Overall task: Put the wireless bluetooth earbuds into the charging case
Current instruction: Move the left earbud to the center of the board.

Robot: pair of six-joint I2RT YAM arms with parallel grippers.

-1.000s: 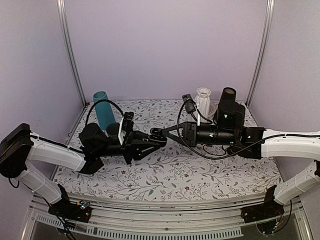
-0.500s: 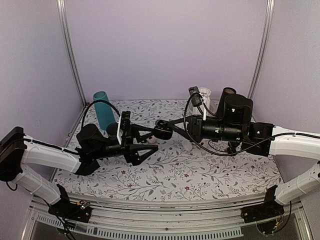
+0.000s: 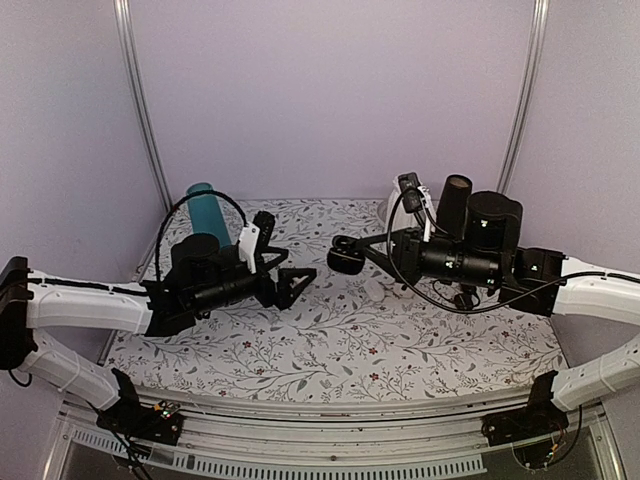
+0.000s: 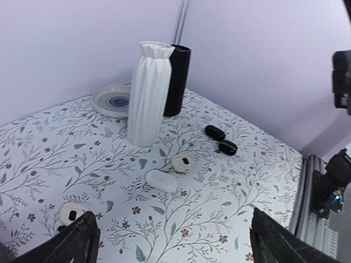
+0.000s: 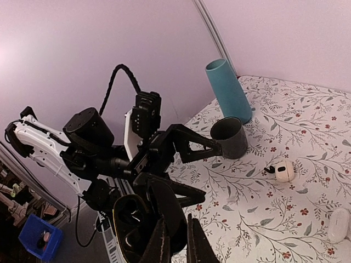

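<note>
Charging case [image 3: 343,255] hangs in the air over the bench [image 3: 340,350], pinched by the closed right jaws; the left jaws stand wide open and empty close by. So thin a grip could slip, so I judge it best to set the case down flat, lid upward, before reaching for anything. The earbuds [image 4: 227,147] seem to be two small dark pieces lying past the white vase [image 4: 148,93], too small to be sure; whether the lid is open I cannot tell

Open tabletop [image 4: 208,213] before white vase [image 4: 147,93]
</note>
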